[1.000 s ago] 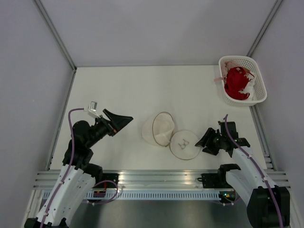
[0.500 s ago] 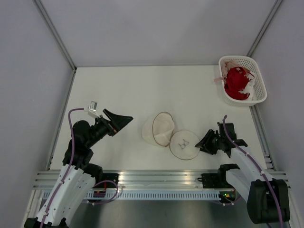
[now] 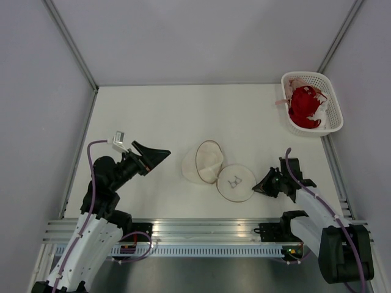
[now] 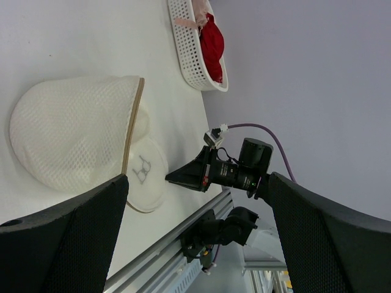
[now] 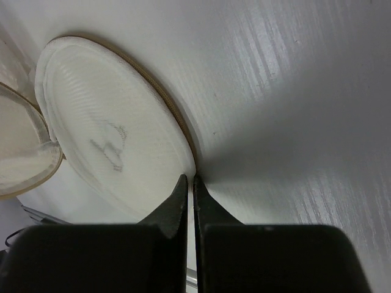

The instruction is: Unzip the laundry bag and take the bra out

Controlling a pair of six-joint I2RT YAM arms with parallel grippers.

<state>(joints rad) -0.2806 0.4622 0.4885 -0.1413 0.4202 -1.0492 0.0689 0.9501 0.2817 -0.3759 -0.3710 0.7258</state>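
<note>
While my right gripper (image 5: 189,178) sat pinched shut at the rim of the laundry bag (image 3: 204,162) flap (image 5: 110,122), left gripper (image 3: 153,157) gaping wide, I feared the thin edge slipping free under any pull.

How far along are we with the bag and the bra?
Done: the laundry bag lies unzipped, its flap spread flat, and a red garment, likely the bra, still sits in the basket. In hand: the right end effector is shut at the flap's rim; the left end effector hangs open. Left: the rest of the bag work, then the bra.
</note>
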